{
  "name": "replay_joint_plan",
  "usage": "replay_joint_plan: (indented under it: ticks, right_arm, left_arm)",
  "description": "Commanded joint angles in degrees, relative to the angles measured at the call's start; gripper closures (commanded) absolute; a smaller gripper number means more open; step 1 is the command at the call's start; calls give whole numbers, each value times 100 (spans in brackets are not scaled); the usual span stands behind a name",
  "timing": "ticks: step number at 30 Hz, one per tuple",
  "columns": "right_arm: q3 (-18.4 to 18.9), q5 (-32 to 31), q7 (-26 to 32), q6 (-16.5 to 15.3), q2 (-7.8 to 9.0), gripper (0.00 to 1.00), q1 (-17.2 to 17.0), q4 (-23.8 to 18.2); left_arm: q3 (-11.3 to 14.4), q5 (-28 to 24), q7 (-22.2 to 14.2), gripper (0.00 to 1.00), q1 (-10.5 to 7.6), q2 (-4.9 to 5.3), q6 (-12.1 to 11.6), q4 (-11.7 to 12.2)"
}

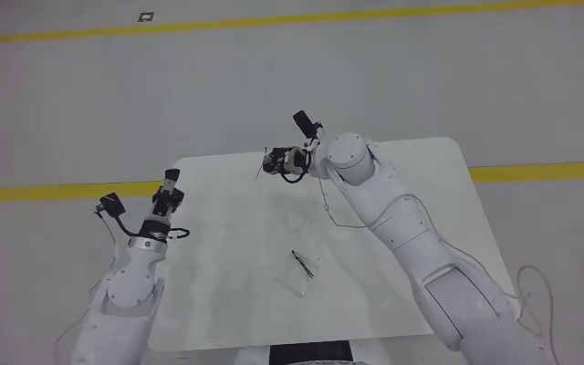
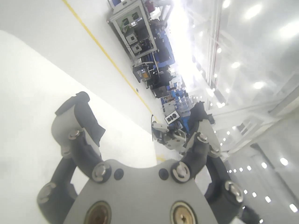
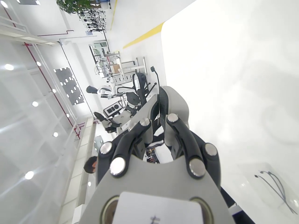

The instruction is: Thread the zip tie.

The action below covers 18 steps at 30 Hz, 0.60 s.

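My right arm stretches toward the far edge of the table (image 1: pixel 392 182), right gripper (image 1: pixel 274 162) pinched on the zip tie (image 1: pixel 261 164); the right wrist view shows its head beyond my fingertips. My left gripper (image 1: pixel 169 194) hovers spread wide. Behind my right fingers, a clear bag (image 3: pixel 247 171) holds spare ties (image 3: pixel 276 184)

Zip tie (image 3: pixel 158 80), lower length hidden within the right claw (image 3: pixel 160 95); clear bag (image 3: pixel 257 171) cut off at picture's edge.
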Motion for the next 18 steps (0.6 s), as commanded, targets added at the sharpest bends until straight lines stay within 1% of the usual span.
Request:
replay_joint_plan:
  ticks: [1,2,3,5,6,7,8,9,10,18]
  right_arm:
    - [12,33,34,0,-2,100,62,102]
    - [14,51,49,0,-4,100,96,152]
    - [18,99,83,0,-10,100,142,244]
    - [13,180,126,0,-25,100,220,359]
    - [8,252,151,0,-38,100,267,435]
    - [2,313,181,0,-48,100,303,478]
    - [-7,352,189,0,-55,100,335,517]
    - [-7,352,189,0,-55,100,335,517]
    - [-7,352,189,0,-55,100,335,517]
    - [-7,352,189,0,-55,100,335,517]
  left_arm:
    - [-21,529,-25,0,-9,18,-345,65]
    - [-13,759,-36,0,-18,26,-345,26]
    - [2,1156,-56,0,-14,46,-345,-61]
    - [40,1797,39,0,15,83,-345,-186]
    - [91,2332,115,0,33,122,-345,-266]
    - [136,2662,262,0,50,152,-345,-295]
    - [198,2844,426,0,71,177,-345,-291]
    - [275,2939,529,0,86,205,-345,-286]
    - [301,2919,663,0,100,229,-345,-226]
    - [301,2919,663,0,100,229,-345,-226]
